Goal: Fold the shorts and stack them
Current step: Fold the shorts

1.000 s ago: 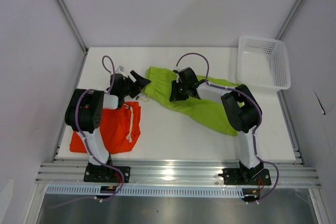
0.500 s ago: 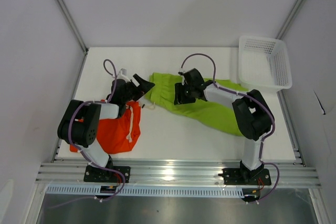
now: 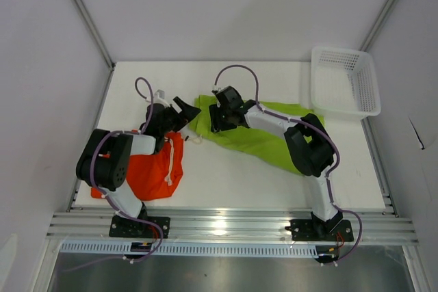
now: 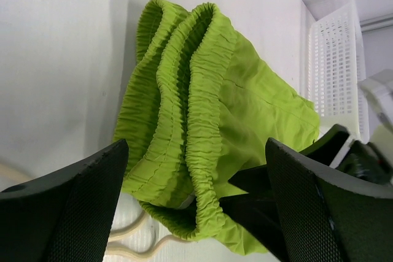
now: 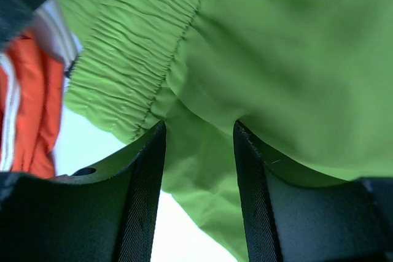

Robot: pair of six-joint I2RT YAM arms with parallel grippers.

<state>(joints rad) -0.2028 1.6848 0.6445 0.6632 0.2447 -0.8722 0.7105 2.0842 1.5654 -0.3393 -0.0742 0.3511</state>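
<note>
Since the earlier view the right arm point(image 3: 274, 120) has shifted left to the waistband end of the lime green fabric shorts point(image 3: 267, 140), which lie diagonally across the white desk point(image 3: 226, 176). Facing that waistband, the left fingers point(image 4: 80, 213) stand spread wide. The right fingers point(image 5: 138, 200) are part-spread on the cloth; whether they grip it cannot be told.

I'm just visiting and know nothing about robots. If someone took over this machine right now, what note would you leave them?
Left gripper: open, empty, facing the waistband of the green shorts.
Right gripper: open, just over the same waistband, apparently gripping nothing.
Green shorts: spread out across the middle, unfolded.
Orange shorts: a compact heap at near left; unclear if neatly folded.
Done: nothing stacked.
Left: fold the green shorts, then stack both pairs.
</note>
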